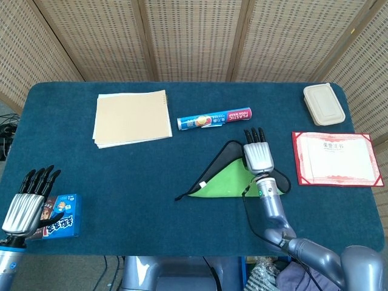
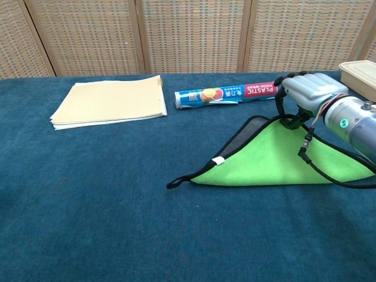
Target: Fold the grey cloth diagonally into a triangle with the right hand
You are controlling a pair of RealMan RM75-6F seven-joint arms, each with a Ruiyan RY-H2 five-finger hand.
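Observation:
The cloth (image 1: pixel 223 182) lies right of the table's centre, grey on one side and green on the other. Its green side (image 2: pixel 276 158) is folded over into a triangle, with a grey strip (image 2: pixel 245 134) showing along the left edge. My right hand (image 1: pixel 257 156) sits at the triangle's far corner. Its fingers (image 2: pixel 287 117) curl down and pinch the folded-over corner there. My left hand (image 1: pixel 27 203) hovers at the table's near left edge, fingers apart, holding nothing.
A blue snack box (image 1: pixel 60 216) lies beside my left hand. A tan paper pad (image 1: pixel 132 117) and a plastic-wrap roll (image 1: pixel 214 119) lie farther back. A lidded beige box (image 1: pixel 324 104) and a red-framed certificate (image 1: pixel 336 157) are at the right.

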